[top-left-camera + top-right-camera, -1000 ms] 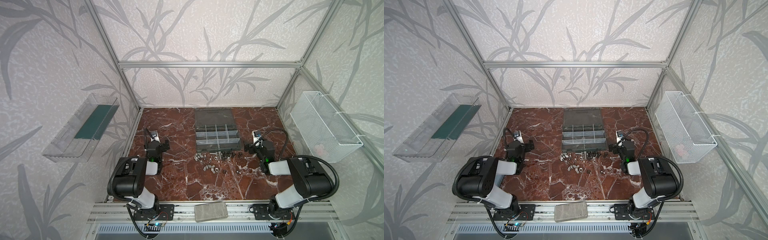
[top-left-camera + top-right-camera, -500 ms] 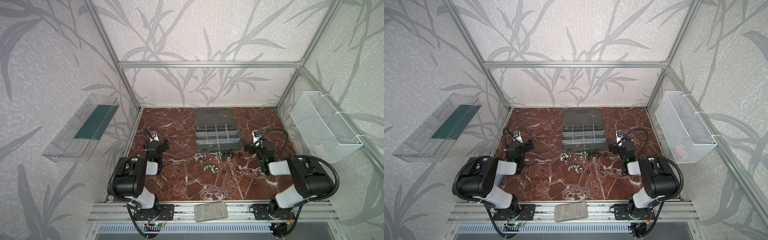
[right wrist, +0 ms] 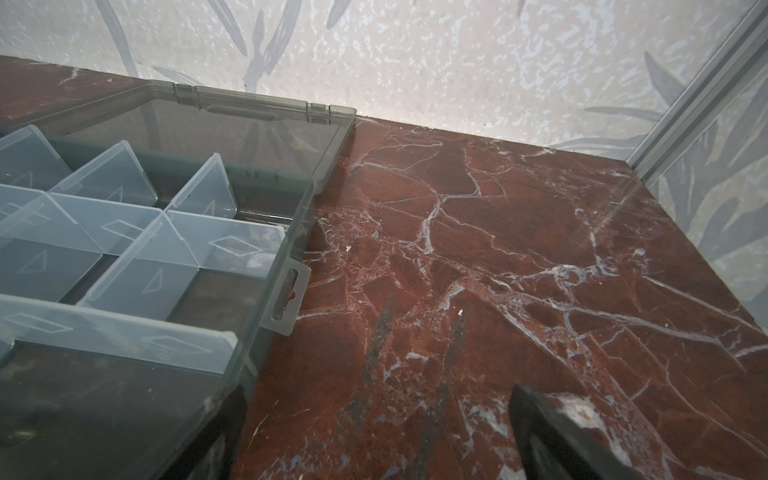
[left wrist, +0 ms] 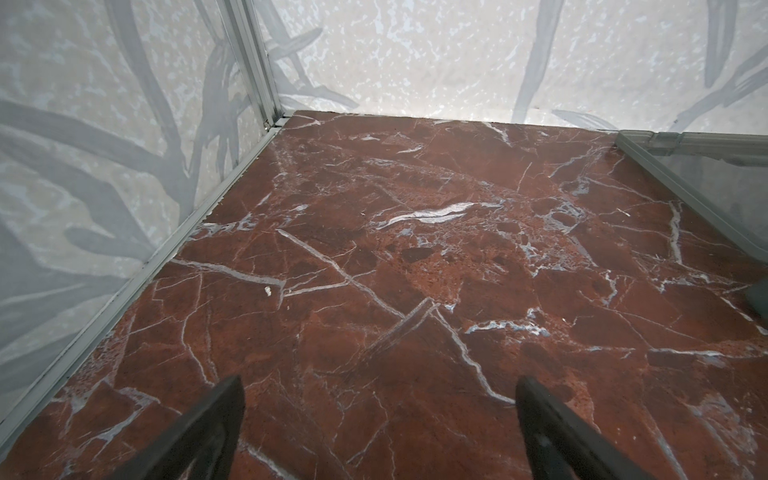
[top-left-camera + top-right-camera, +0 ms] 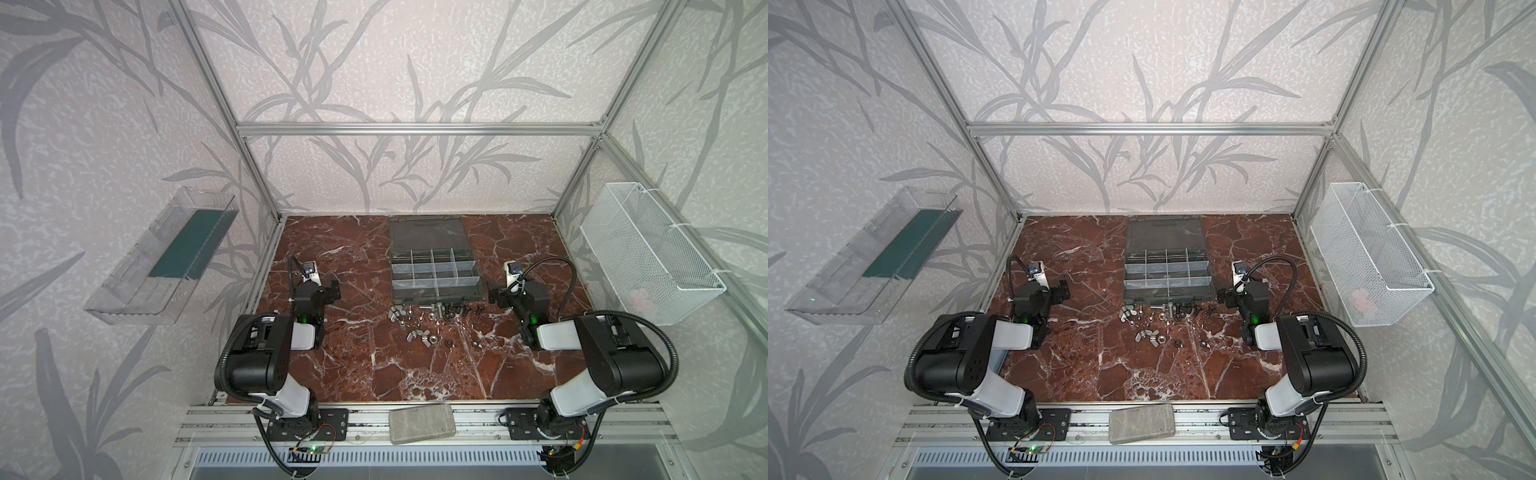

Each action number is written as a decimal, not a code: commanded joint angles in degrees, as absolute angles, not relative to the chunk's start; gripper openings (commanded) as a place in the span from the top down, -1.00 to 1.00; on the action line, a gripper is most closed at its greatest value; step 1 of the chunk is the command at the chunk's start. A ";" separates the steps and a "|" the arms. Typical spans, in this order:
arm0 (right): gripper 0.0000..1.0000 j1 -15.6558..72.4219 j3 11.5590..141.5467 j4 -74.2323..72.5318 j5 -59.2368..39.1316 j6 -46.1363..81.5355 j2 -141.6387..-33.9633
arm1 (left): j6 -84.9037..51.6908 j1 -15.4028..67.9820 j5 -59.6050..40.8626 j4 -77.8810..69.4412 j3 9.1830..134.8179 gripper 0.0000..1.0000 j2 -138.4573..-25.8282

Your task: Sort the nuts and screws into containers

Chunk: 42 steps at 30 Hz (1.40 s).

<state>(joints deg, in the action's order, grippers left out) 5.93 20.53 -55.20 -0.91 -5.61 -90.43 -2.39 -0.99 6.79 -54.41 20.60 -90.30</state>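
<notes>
Two matching arms, left arm (image 5: 257, 353) and right arm (image 5: 615, 357). Bulky matte-black joint housings with rounded white link covers between them. Black corrugated cable hose (image 5: 660, 337) loops off each shoulder. A thinner black cable (image 5: 572, 278) arcs to a small white wrist camera (image 5: 513, 268). Green indicator light (image 5: 305, 319) on each forearm. Black base plates (image 5: 332, 424), apparently screwed down. Left gripper (image 4: 378, 386) fingers (image 4: 208, 428) are dark wedges; right gripper (image 3: 372, 399) fingers are dark too, lightly scuffed.

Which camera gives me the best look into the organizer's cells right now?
The right wrist view: the cells sit close up there, dividers sharp, though only part of the grid shows. Both top views show all the cells, but small. The left wrist view catches only the lid edge.
</notes>
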 commanded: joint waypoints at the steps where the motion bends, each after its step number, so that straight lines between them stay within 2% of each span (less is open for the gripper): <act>1: -0.98 5.81 21.40 -56.16 -0.35 -5.19 -90.87 | -1.23 -1.30 5.45 -54.49 21.39 -0.99 -89.91; 14: -0.98 5.80 21.36 -56.31 -0.35 -5.19 -90.87 | -1.14 -1.23 6.00 -57.79 19.52 -0.99 -88.74; 20: -0.98 5.81 19.57 -59.22 -3.15 -6.12 -90.13 | -1.22 -1.15 6.28 -47.16 19.26 -0.99 -75.91; 24: -0.98 5.80 18.02 -56.57 0.07 -5.00 -83.36 | -4.42 -1.09 4.00 -37.62 21.26 -0.99 -67.53; 27: -0.98 6.31 19.92 -46.74 0.32 -4.80 -75.30 | -6.08 -0.92 1.03 -32.13 23.26 -0.99 -64.98; 31: -0.98 6.84 27.82 -22.81 -2.26 -1.53 -65.20 | -12.92 -0.59 -0.17 -26.57 25.51 -0.99 -64.89; 36: -0.99 9.98 36.42 -0.46 -4.46 4.91 -58.65 | -24.57 -0.29 -4.49 -15.58 28.28 -0.99 -64.39; 42: -0.97 25.12 40.15 13.15 -1.60 14.79 -57.51 | -35.57 -0.20 -11.58 -10.81 27.58 -0.99 -63.57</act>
